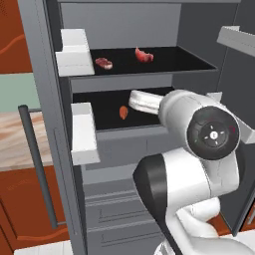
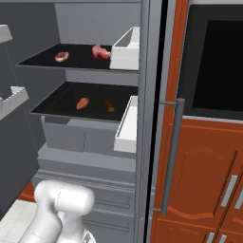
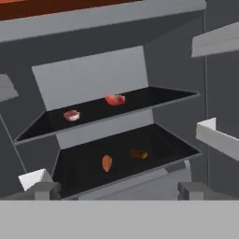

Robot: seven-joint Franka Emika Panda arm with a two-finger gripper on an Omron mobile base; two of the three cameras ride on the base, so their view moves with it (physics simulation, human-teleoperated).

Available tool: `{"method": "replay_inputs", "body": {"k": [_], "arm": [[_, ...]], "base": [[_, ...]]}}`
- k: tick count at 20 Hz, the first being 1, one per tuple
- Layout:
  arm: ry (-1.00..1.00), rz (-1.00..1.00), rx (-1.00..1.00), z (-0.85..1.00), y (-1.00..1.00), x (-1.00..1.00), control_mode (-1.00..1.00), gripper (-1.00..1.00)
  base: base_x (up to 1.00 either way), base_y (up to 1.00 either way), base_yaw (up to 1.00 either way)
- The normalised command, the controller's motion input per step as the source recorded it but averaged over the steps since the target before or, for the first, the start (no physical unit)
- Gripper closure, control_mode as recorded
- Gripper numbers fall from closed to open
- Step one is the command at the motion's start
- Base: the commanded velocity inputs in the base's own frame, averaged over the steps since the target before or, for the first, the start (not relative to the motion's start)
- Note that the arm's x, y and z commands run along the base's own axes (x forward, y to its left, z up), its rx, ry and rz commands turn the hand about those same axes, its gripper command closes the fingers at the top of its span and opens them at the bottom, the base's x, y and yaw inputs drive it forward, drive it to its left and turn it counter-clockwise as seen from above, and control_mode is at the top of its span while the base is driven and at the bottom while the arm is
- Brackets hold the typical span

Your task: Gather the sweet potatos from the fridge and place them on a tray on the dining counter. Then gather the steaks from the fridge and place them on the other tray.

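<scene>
Two sweet potatos on lower shelf of fridge, left one orange, right one darker. Judge both light, firm, rounded, may roll; pinch across narrow middle. My gripper hangs before shelf, jaws wide apart, empty. Shelf dark, flat, looks smooth. Steaks on shelf above. Open doors flank shelf.

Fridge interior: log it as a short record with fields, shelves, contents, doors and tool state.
fridge: doors swung open, two dark shelves in view
upper shelf: two steaks, one toward the left, one nearer the middle
lower shelf: two sweet potatos, one orange, one darker, lying apart
tool: open, holding nothing, short of the shelves and facing them
door bins: white
</scene>
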Motion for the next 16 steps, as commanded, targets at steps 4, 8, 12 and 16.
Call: {"method": "replay_inputs", "body": {"k": [4,8,12,16], "arm": [[0.09,0.24,0.05,0.16,-0.76,0.83,-1.00,-1.00],[0.16,0.19,0.01,0.33,-0.46,0.90,-1.00,-1.00],[0.20,0.13,0.00,0.24,-0.05,0.86,-1.00,-1.00],[0.17,0.12,0.00,0.12,-0.01,0.81,-1.00,-1.00]], "base": [[0.00,0.00,0.00],[0.00,0.00,0.00],[0.00,0.00,0.00],[0.00,0.00,0.00]]}}
